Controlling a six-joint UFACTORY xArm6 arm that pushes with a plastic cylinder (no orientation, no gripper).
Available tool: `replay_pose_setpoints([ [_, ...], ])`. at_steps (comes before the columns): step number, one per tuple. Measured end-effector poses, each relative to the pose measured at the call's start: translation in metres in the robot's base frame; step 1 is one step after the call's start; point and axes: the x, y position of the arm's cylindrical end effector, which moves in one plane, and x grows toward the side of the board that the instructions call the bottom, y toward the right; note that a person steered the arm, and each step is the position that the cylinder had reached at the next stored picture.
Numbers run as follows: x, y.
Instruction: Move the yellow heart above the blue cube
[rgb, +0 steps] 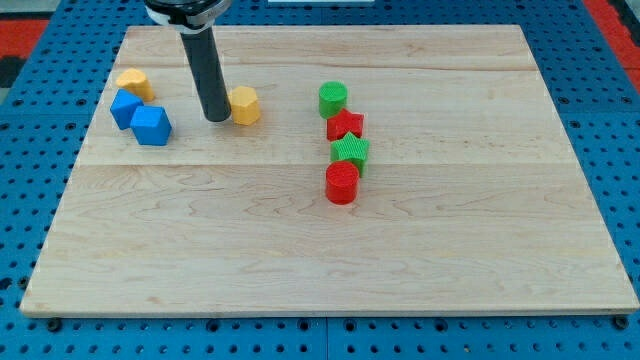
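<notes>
my tip (217, 119), touching yellow block's (244, 105) left

You have two yellow blocks (133, 82) (244, 104), two blue blocks (125, 106) (151, 125), two green blocks (333, 98) (351, 151) and two red blocks (344, 125) (342, 183).

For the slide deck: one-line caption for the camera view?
My tip sits at the left side of a yellow block, right of the blue cube.
</notes>
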Motion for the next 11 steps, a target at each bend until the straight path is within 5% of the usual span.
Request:
replay_pose_setpoints([
  [1,-0.020,0.009],
  [3,-0.117,-0.146],
  [4,-0.125,-0.186],
  [6,-0.051,-0.184],
  [9,-0.044,-0.134],
  [11,-0.118,-0.116],
])
